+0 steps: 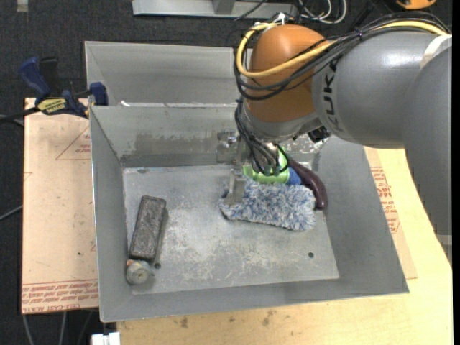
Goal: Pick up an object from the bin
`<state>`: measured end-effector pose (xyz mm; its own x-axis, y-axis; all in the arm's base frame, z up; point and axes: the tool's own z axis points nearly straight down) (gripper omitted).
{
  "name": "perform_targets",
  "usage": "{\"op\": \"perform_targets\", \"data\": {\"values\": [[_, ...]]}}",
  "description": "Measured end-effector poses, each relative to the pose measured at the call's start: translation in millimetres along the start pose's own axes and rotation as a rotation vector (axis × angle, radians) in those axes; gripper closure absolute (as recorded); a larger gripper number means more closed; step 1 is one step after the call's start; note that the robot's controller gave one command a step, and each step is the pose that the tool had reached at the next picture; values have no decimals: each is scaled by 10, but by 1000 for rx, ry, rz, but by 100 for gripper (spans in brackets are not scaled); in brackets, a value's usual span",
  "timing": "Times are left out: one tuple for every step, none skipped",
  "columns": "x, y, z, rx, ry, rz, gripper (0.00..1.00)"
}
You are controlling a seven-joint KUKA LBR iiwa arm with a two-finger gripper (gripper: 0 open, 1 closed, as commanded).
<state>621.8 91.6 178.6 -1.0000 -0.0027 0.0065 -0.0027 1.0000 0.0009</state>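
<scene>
Nearest to us, the grey arm (388, 85) reaches in from the right and takes up the upper right of the view. It ends in a rounded orange cover (284, 70) with yellow and black cables (248, 56) looped around it. Under that cover the jaws hang down into the grey metal bin (108, 192), over the back half of its floor and a little right of the middle. The cover and the cables hide most of them, so we cannot tell whether the jaws are apart or together.

Directly under the jaws and spreading out to their right lies a fluffy blue-and-white duster (277, 205), flat on the floor of the bin. Its left end sits right at the metal tip that we see coming down, and we cannot tell whether the two touch.

Well to the left of the jaws and nearer the front, a dark grey block (148, 226) lies lengthwise on the floor, well apart from the duster.

Just right of the jaws, a dark purple handle (313, 182) curves along the duster's far edge. A bright green piece (267, 172) shows just beside the jaws, between the cables and the duster's top edge.

At the front end of the block, touching it or nearly so, sits a small round grey knob (139, 273).
</scene>
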Motion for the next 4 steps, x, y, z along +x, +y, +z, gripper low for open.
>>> {"op": "perform_targets", "data": {"values": [[-13,-4,-52,-1,-8,1,0],[137,-495,184,-1,-9,-63,0],[153,-832,368,3,-7,-83,0],[-68,-683,1005,-1,-7,-270,100]]}}
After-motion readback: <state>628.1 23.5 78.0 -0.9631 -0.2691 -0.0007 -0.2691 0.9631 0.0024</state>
